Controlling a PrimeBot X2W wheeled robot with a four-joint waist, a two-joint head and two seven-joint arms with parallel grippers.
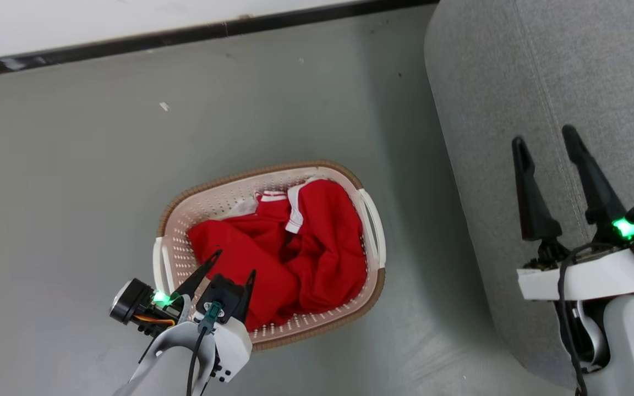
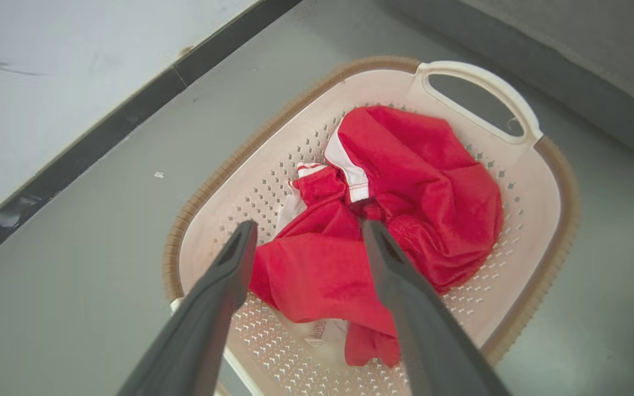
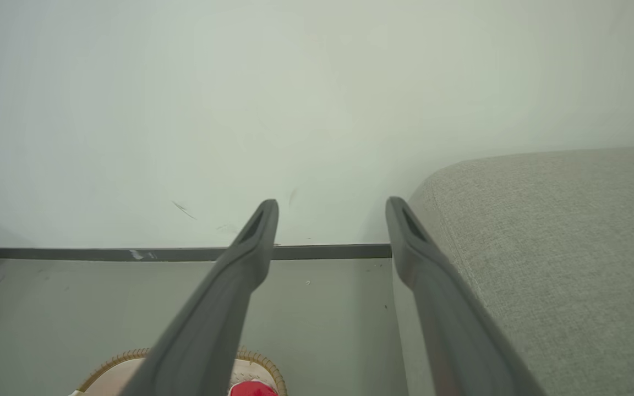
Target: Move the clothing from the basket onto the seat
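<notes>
Red clothing (image 1: 295,253) with white trim lies bunched in the cream basket (image 1: 369,297) on the floor; it is also seen close up as the clothing (image 2: 405,203) in the basket (image 2: 531,203). My left gripper (image 1: 235,263) hovers open over the basket's near left part, its fingers (image 2: 223,286) spread above the red fabric with nothing between them. My right gripper (image 1: 544,135) is open and empty above the grey seat (image 1: 515,66), at its left edge. The right wrist view shows the right gripper (image 3: 331,204), the seat (image 3: 559,247) and a strip of the basket (image 3: 124,363).
The basket stands on grey floor (image 1: 102,165) between the wall's dark skirting (image 1: 185,36) and the seat's rounded corner. A small scrap (image 1: 164,106) lies on the floor beyond the basket.
</notes>
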